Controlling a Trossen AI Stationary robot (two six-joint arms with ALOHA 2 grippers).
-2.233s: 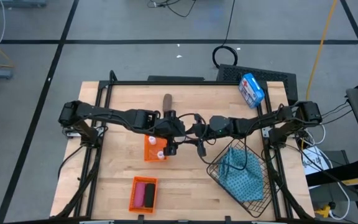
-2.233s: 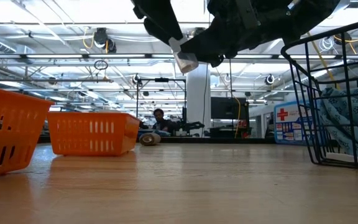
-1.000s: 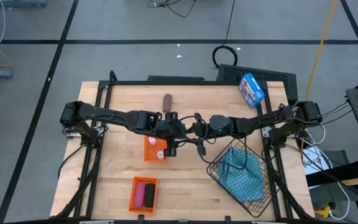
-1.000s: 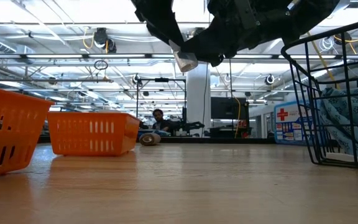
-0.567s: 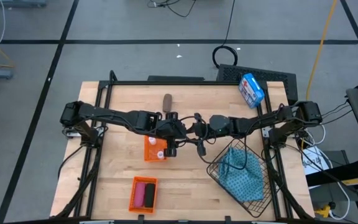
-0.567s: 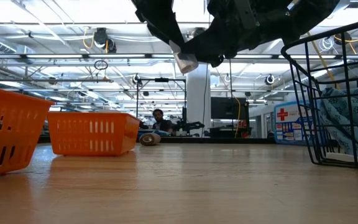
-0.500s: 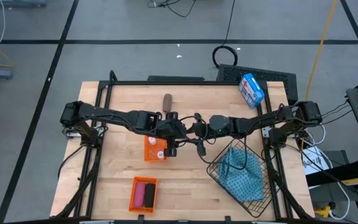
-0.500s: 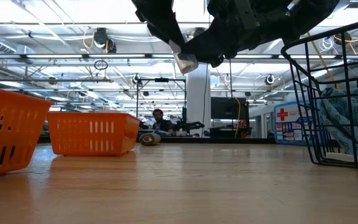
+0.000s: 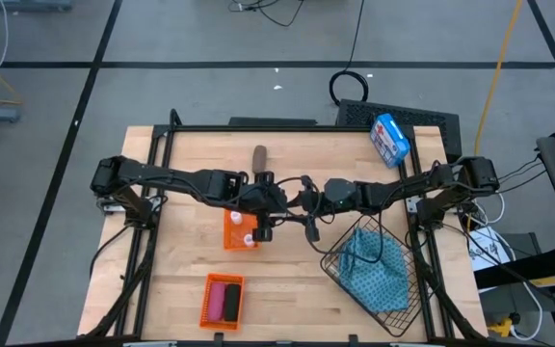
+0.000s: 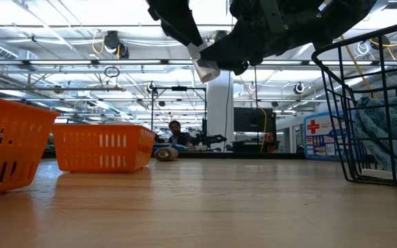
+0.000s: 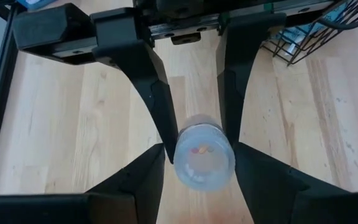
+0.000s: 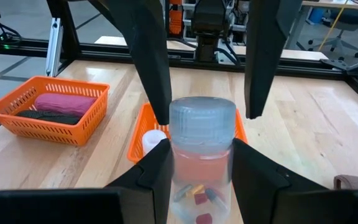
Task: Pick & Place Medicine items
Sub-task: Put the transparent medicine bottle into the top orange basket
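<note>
Both grippers meet above the middle of the table. A small clear vial (image 12: 202, 155) with a pale cap and coloured pills inside is in my right gripper (image 12: 201, 177), lifted well above the wood (image 10: 205, 69). My left gripper (image 11: 201, 155) points down over it, open, with its fingers on either side of the cap. One finger is at the cap's edge and the other a sliver away. Two white vials sit in the far orange basket (image 9: 231, 231). The pink (image 12: 64, 102) and black (image 12: 45, 115) cylinders lie in a second orange basket (image 9: 223, 299). The brown cylinder (image 9: 259, 156) lies on the table. My right gripper pinches the vial's clear body (image 12: 201, 186) below the cap between its two fingers (image 12: 157, 177), coming level from the table's right. The vial stands about upright, cap on top, lifted clear of the table.
A wire basket holding blue cloth (image 9: 374, 270) stands at the near right. The blue-and-white box with a red cross (image 9: 389, 138) sits at the far right corner. Bare wood lies along the left side and between the two orange baskets.
</note>
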